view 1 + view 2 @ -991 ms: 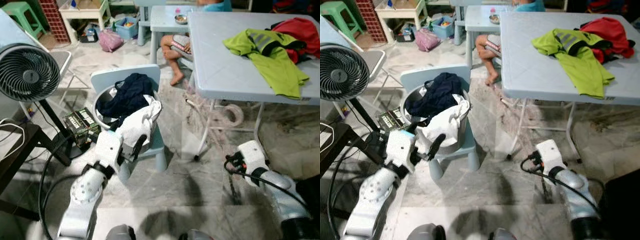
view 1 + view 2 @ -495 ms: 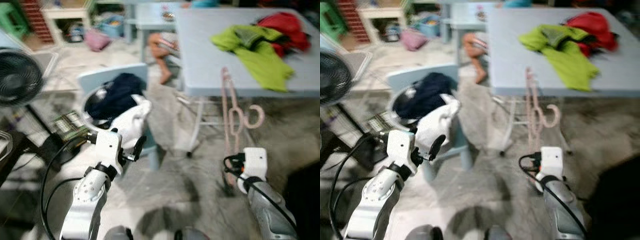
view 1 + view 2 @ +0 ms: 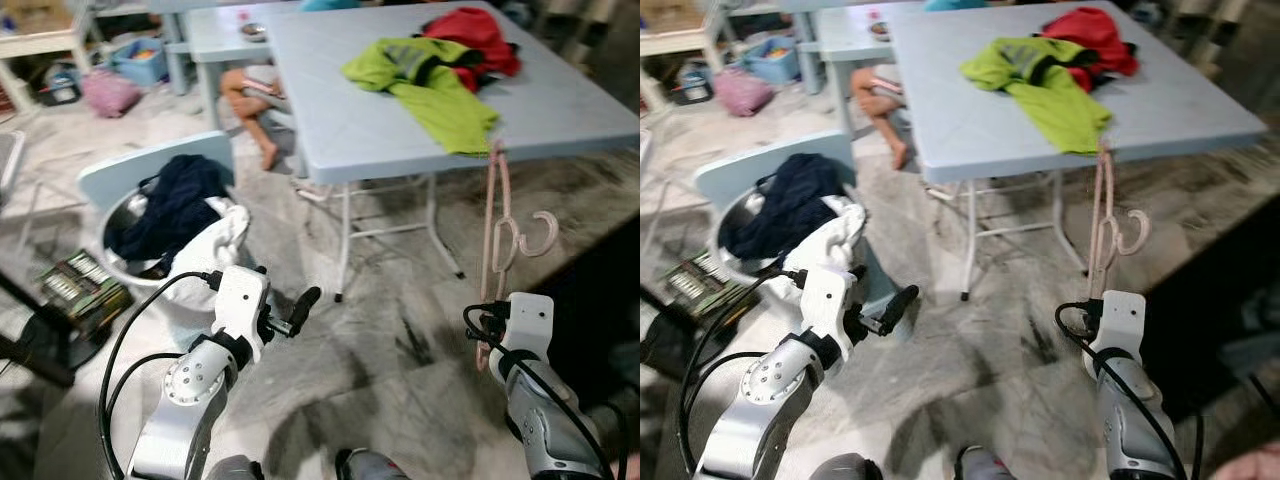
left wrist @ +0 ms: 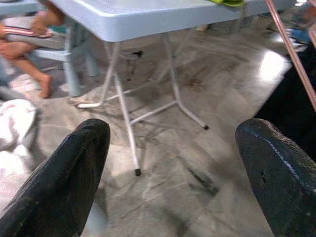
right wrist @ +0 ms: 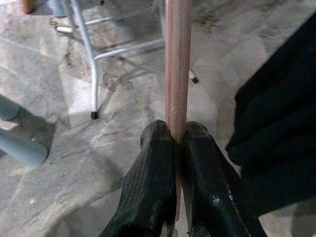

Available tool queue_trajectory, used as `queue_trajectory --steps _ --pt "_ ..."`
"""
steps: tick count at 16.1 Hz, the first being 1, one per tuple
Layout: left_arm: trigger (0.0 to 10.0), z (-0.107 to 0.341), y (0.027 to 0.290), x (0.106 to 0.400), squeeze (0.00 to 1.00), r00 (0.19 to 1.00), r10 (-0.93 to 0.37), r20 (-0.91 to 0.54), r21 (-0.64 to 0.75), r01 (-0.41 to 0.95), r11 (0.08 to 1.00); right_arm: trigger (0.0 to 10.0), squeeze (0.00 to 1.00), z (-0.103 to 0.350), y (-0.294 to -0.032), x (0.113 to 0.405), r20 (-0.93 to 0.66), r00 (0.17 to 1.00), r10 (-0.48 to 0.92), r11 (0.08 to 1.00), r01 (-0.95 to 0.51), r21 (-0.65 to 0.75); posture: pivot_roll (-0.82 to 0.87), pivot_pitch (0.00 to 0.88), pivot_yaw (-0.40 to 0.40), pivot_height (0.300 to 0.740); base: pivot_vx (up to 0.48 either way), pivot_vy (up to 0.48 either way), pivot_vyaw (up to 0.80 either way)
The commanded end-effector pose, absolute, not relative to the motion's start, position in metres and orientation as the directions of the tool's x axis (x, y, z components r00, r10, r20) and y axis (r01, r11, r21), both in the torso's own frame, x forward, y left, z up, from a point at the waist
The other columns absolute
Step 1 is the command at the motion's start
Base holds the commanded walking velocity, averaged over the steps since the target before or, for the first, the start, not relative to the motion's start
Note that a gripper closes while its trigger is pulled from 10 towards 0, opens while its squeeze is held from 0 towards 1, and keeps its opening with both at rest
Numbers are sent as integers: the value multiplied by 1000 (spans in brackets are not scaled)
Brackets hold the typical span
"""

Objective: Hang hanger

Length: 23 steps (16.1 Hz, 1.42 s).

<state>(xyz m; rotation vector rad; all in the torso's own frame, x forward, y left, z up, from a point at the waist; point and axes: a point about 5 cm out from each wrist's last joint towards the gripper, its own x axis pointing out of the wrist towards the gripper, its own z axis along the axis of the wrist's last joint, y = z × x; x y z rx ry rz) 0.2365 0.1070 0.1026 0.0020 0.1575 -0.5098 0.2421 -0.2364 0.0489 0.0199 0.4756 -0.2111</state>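
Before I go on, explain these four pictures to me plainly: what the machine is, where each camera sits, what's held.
This is a walking humanoid robot with two silver arms ending in black two-finger grippers. The two wide pictures come from cameras in its head, looking down. The other two come from cameras on its wrists, looking along the fingers. The right gripper pinches a pink hanger, held upright in front of a grey folding table. A lime-green shirt and a red garment lie on the table. The left gripper is open, holding nothing. To its left, a basin of laundry sits on a chair.

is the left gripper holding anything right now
No, the left gripper has its jaws spread wide with just bare floor between them.
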Motion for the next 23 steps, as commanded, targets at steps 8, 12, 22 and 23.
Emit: queue_trajectory --steps 8,12,22,23 --pt "10000 115 103 240 0 830 -548 -103 -50 545 837 10000 0 57 -236 252 -426 874 -235 969 244 -35 -24 66 -4 740 93 291 -800" --pt "10000 116 99 240 0 818 -567 -101 -45 565 824 10000 0 56 -232 256 -425 873 -240 967 254 -25 -23 69 2 740 251 204 -800" --pt "10000 114 102 242 0 809 -573 -132 1 578 816 10000 0 50 -227 259 -436 864 -252 963 271 -20 -11 66 -1 740 51 0 -783" --pt "10000 114 103 242 0 810 -572 -131 1 577 817 10000 0 51 -226 261 -431 867 -250 963 269 -19 -11 66 -1 740 0 0 -800"
